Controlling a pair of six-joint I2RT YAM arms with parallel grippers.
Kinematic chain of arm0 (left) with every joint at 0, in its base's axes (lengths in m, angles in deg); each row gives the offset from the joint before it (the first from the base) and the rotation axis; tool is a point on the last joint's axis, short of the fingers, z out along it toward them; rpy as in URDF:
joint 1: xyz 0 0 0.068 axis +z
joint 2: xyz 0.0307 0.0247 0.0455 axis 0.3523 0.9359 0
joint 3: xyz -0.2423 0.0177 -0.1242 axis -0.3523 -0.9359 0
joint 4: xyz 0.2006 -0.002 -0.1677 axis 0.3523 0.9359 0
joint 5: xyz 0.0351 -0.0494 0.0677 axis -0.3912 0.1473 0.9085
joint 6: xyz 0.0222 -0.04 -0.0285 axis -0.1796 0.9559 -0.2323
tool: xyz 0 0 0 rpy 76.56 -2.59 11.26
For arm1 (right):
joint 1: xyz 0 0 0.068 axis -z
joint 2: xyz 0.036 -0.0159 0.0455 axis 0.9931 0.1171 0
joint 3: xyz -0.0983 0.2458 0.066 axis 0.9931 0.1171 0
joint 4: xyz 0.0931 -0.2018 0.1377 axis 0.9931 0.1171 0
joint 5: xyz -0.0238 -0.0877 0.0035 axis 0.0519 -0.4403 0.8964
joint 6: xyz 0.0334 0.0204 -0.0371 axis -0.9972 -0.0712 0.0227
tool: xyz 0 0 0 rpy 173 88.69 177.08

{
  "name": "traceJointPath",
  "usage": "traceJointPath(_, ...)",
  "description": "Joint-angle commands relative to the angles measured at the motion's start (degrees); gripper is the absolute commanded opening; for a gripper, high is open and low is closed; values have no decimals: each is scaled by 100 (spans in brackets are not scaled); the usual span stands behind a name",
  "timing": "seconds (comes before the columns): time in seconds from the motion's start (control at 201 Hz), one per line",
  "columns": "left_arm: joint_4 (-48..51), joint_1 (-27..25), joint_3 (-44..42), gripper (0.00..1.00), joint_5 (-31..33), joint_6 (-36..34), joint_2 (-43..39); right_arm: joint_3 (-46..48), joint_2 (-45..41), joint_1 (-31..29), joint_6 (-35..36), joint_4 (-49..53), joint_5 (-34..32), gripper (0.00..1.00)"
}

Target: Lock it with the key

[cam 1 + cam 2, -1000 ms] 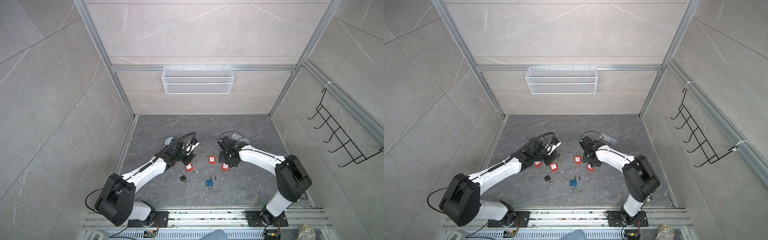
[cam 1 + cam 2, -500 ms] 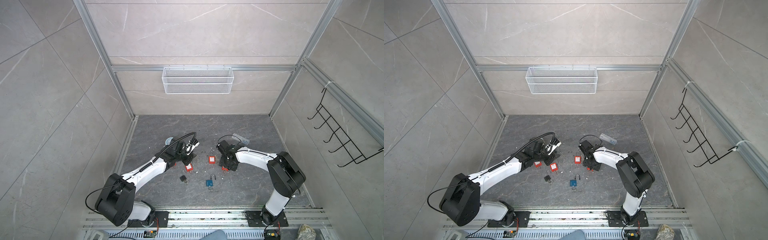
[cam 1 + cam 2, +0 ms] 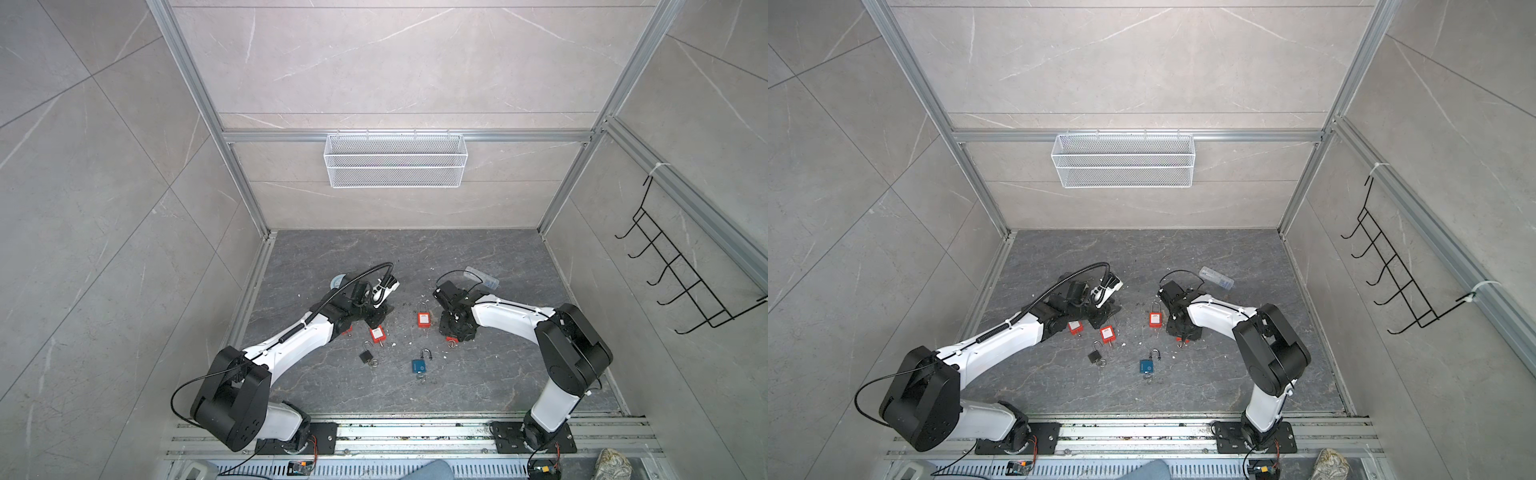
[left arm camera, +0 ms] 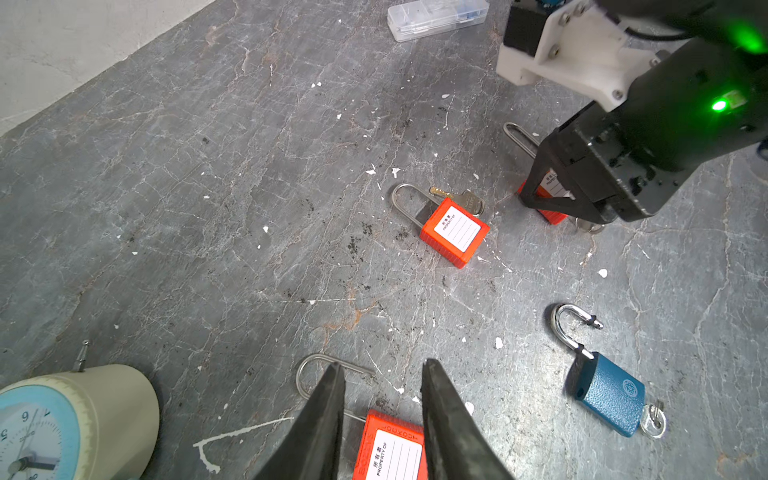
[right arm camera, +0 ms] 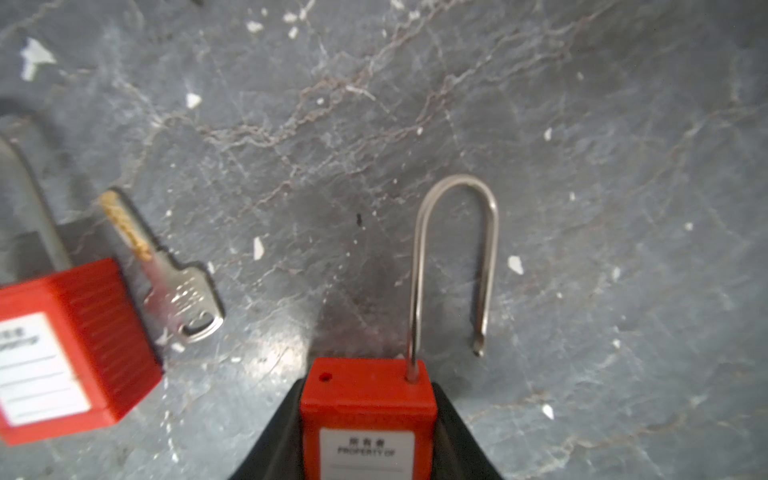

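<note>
Right gripper (image 5: pixel 368 388) clamps the red padlock (image 5: pixel 365 415) by its body; white label, shackle swung open. Key (image 5: pixel 183 295) lies loose just beside that gripper. Left gripper (image 4: pixel 382 365) narrowly parted, empty. Count: four red in all, one blue padlock (image 4: pixel 611 399), one black padlock (image 3: pixel 366 356).

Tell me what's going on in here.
The right gripper grips the body of a red padlock lying on the floor, its shackle swung open. The left gripper hovers open over a second red padlock. A loose key lies beside a third red padlock. No key is in hand yet.
</note>
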Motion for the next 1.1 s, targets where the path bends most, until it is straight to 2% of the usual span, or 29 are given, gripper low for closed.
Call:
traceJointPath(0.0,-219,-9,202,34,-153,71,30,-62,-621,-37,1161,76,-108,39)
traceJointPath(0.249,-444,167,135,34,-587,-274,-329,-33,-1841,-44,4028,-271,721,36)
traceJointPath(0.438,-224,196,81,34,-1645,-1307,-702,200,-2669,-46,6446,-398,1465,35)
traceJointPath(0.612,-113,192,112,36,-2494,-1936,-816,-71,-2896,-42,7931,159,2080,34)
traceJointPath(0.812,-174,180,196,36,-3147,-2107,-745,-62,-3075,-44,8776,318,2529,34)
traceJointPath(0.841,-170,166,202,39,-3195,-2124,-735,-50,-3122,-43,8887,327,2610,34)
traceJointPath(0.931,-139,53,218,44,-3215,-2172,-657,-15,-3195,-46,9164,403,2847,34)
traceJointPath(1.095,-180,-206,312,45,-3119,-2186,-462,11,-3249,-54,9356,419,3047,33)
